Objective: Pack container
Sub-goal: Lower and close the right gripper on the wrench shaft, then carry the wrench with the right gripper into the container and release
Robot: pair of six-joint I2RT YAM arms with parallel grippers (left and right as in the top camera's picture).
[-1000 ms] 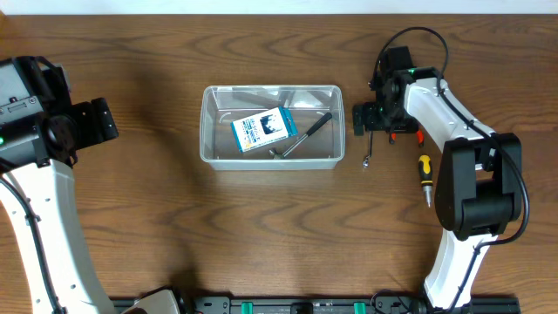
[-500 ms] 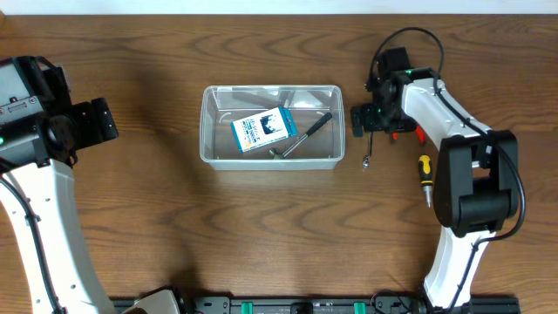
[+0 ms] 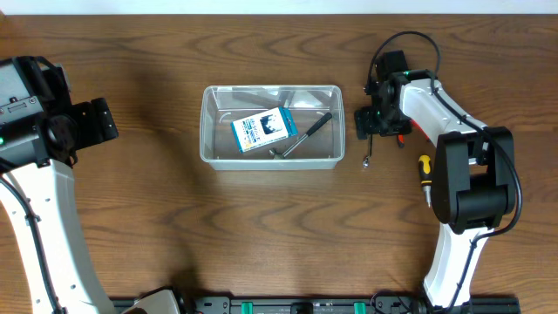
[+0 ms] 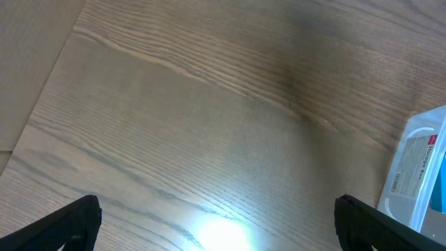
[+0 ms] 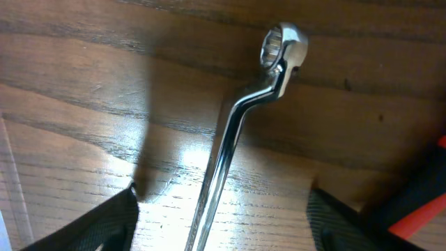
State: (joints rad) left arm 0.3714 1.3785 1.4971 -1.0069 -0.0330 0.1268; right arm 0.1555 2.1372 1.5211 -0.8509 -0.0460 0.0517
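Container (image 3: 218,148): clear plastic tub with rounded corners and a rim, mid-tabletop toward the far edge, holding a blue-and-white card box (image 3: 264,129) and a black-handled tool (image 3: 307,133). Right gripper (image 5: 223,203) spread, straddling the ring spanner (image 5: 233,132) just beside the tub, not touching it. Left gripper (image 4: 217,219) spread wide near the left edge.

Robotics lab bench: two mounted arms (image 3: 471,183) flank a wood-grain table (image 3: 174,227) bearing a wrench (image 5: 230,139) and screwdriver (image 3: 425,167).

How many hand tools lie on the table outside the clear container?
3: a wrench between the jaws of the right gripper, a yellow-handled screwdriver beside that arm, and a red-handled tool, mostly hidden under the arm. More may be hidden.
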